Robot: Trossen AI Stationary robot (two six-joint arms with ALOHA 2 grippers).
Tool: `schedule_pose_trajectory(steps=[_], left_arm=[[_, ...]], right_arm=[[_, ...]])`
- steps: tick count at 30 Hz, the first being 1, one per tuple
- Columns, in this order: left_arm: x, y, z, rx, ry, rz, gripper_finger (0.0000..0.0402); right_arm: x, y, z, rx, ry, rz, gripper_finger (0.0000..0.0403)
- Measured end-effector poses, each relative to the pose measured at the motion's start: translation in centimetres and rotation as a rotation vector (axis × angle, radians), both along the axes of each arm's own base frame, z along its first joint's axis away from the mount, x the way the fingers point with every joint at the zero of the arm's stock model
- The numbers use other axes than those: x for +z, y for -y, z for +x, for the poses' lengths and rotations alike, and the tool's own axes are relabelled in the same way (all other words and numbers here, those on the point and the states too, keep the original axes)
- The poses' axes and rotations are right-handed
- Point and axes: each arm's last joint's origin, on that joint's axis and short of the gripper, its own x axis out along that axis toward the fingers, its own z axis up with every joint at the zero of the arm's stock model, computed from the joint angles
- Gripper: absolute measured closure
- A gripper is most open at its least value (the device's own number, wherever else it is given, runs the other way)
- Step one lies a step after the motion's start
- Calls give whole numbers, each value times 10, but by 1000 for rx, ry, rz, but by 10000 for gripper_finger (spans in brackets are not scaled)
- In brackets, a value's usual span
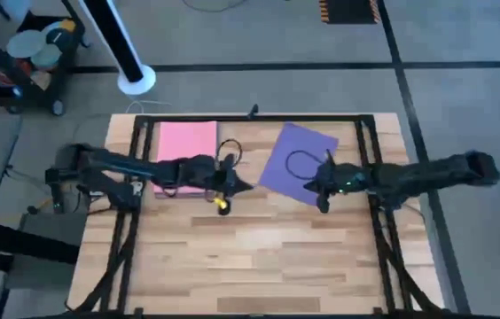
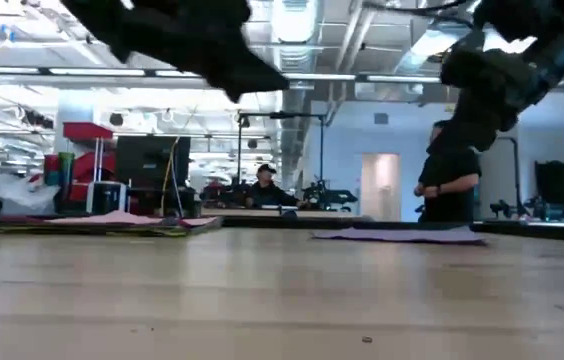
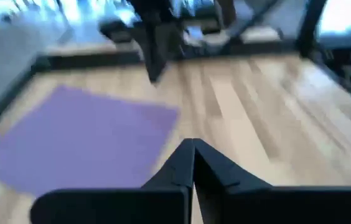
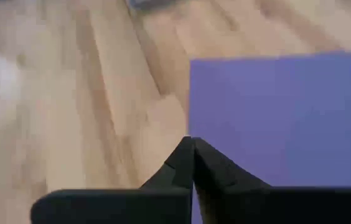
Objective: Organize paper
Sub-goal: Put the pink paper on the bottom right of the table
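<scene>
Paper before you: pink sheet [image 1: 187, 142] tops a stack at the table's [image 1: 259, 257] far left, purple sheet [image 1: 296, 159] lies askew beside it; left pincer [image 1: 243, 184] and right pincer [image 1: 324, 206] both closed, empty, above the table.

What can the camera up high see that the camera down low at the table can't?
Only the high view shows the colours from above: the pink paper topping the stack, the purple paper lying tilted by itself, and both shut hands, left hand and right hand. Only the low view shows the room behind, with a standing person and a seated person. Both show the wooden table, the stack and the purple sheet.
</scene>
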Motion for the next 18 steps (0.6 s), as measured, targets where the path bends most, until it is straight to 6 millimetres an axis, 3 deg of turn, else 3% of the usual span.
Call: schedule_pose_trajectory(steps=[8, 12, 18], left_arm=[[-17, -3, -36, 150, -388, 75, 401], [-38, -4, -37, 160, -561, 100, 395], [-61, -7, -34, 254, -709, 190, 344]], right_arm=[[-5, 3, 30, -22, -33, -40, 403], [-9, 6, 39, -25, -56, -55, 403], [-10, 7, 47, 8, -75, -93, 403]])
